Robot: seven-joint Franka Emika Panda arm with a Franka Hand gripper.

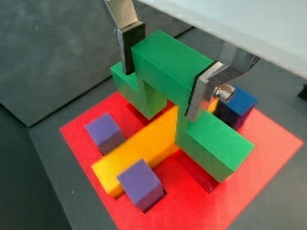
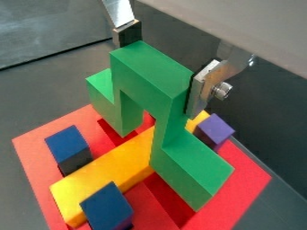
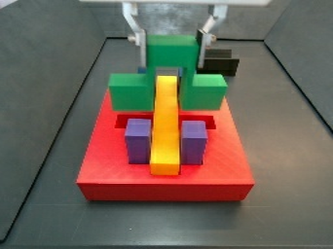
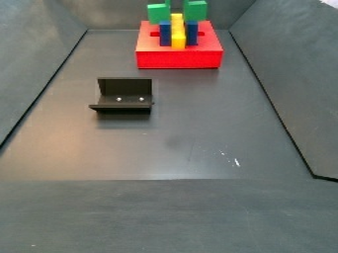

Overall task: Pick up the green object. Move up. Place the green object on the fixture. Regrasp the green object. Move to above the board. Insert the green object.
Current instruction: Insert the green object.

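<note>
Over the board (image 3: 117, 175), the gripper (image 1: 168, 63) is clamping its 2 silver fingers (image 2: 206, 83) on the upright stem of the green object (image 2: 150, 99), whose lower end is hanging above the board beside the yellow bar (image 3: 166, 122). Its feet are visible. Well apart, the fixture (image 4: 123, 97) is standing on the floor.

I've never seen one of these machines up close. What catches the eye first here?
The big green object, gripped between the gripper's silver fingers, hanging just above the bright red board at the far end of the floor. A long yellow bar and purple pegs sit beside it; the black fixture stands alone mid-floor.
</note>
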